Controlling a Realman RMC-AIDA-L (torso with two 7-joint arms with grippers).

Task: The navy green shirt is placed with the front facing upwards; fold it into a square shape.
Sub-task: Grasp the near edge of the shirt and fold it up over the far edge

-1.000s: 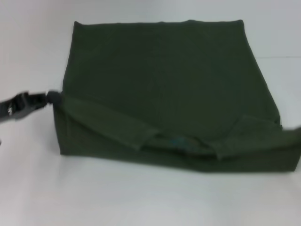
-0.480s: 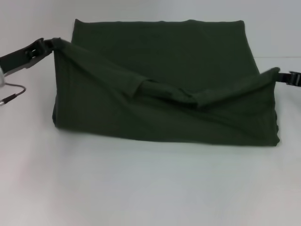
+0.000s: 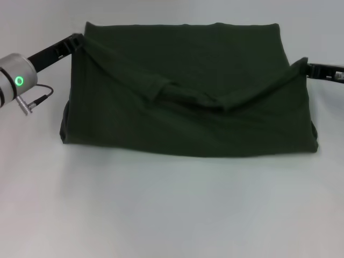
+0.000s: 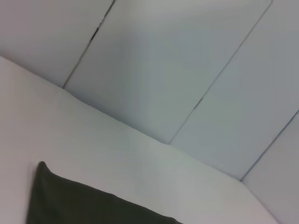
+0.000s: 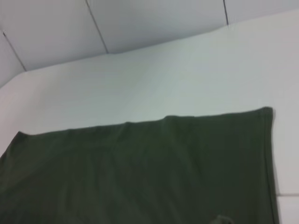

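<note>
The navy green shirt [image 3: 188,107] is spread on the white table [image 3: 172,215], its near edge lifted. One corner is pinched by the left gripper [image 3: 77,39], the other is clamped by the right gripper [image 3: 309,67], sagging fabric strung between.

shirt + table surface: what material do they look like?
Shirt: soft knit fabric, probably cotton, matte dark green. It sags between the left gripper and right gripper, which each hold a corner, and it creases in soft folds. Table: smooth, hard white surface, faint sheen, likely laminate or painted board; cannot tell which.
</note>
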